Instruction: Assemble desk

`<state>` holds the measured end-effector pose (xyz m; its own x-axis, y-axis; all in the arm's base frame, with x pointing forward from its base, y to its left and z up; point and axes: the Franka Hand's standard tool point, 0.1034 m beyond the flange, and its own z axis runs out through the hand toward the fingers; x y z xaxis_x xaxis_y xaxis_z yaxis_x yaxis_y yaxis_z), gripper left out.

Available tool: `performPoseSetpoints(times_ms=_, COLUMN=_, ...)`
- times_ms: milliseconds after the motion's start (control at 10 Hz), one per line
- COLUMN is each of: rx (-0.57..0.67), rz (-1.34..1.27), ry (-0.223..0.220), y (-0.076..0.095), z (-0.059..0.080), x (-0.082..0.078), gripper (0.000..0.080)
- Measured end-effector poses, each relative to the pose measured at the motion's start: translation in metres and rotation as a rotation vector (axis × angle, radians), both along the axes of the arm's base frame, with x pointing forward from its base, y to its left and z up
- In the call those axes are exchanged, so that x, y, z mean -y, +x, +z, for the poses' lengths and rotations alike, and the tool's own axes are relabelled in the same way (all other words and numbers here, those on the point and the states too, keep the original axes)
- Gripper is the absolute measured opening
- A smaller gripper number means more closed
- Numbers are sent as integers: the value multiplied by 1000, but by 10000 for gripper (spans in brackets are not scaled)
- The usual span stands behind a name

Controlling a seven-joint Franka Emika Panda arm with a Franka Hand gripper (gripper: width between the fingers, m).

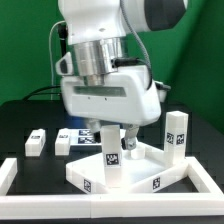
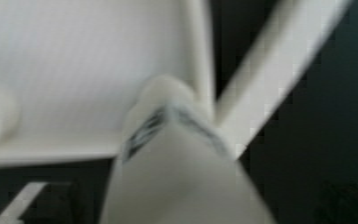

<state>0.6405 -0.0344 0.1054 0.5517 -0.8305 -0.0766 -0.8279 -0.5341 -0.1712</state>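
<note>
The white tray-like tabletop lies at the table's front, rim up, with tags on its side. One white block leg stands upright on it near its front corner, in the middle of the exterior view. My gripper hangs straight over that leg, its fingers spread to either side of the leg's top, open. In the wrist view the leg is a blurred white wedge rising toward the camera, with the tabletop behind it. Another leg stands upright to the right. Two more legs lie at the left.
White border rails run along the table's left and front edges. A tagged marker board lies behind the tabletop, partly hidden by the arm. A green wall stands behind the black table.
</note>
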Motion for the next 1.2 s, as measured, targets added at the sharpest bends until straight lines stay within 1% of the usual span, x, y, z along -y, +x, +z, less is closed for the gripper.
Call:
performPoseSetpoints(times_ms=300, rx=0, rz=0, ry=0, y=0, z=0, x=0, gripper=649)
performPoseSetpoints(times_ms=400, rx=0, rz=0, ry=0, y=0, z=0, x=0, gripper=622)
performPoseSetpoints(times_ms=500, rx=0, rz=0, ry=0, y=0, z=0, x=0, gripper=622)
performPoseSetpoints(times_ms=600, rx=0, rz=0, ry=0, y=0, z=0, x=0, gripper=438)
performPoseSetpoints(times_ms=700, rx=0, rz=0, ry=0, y=0, z=0, x=0, gripper=293)
performPoseSetpoints(times_ms=900, rx=0, rz=0, ry=0, y=0, z=0, x=0, gripper=293)
performPoseSetpoints(times_ms=1000, rx=29, rz=189, ry=-21, y=-1, z=-1, x=4, gripper=293)
performPoseSetpoints(times_ms=1100, rx=31, rz=304, ry=-36, y=-3, z=0, x=4, gripper=293)
performPoseSetpoints(times_ms=1200, rx=-1, rz=67, ry=-3, y=-5, z=-3, x=11, gripper=293)
